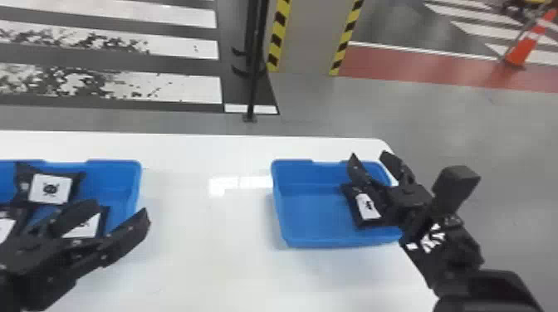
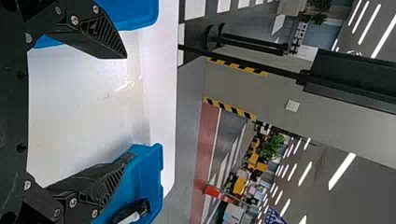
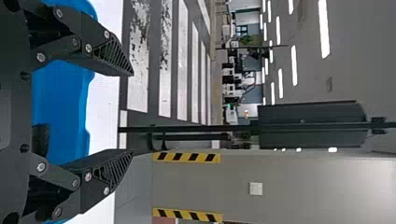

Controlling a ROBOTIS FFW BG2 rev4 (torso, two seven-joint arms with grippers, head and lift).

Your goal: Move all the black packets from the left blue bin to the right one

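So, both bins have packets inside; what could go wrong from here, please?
The left pincer is open at the left bin and hides part of one packet; others lie close by, so it might catch two or grip badly. The right pincer is over the right bin, so it could block a drop there. That bin sits near the edge of the table; a bump might push it off.
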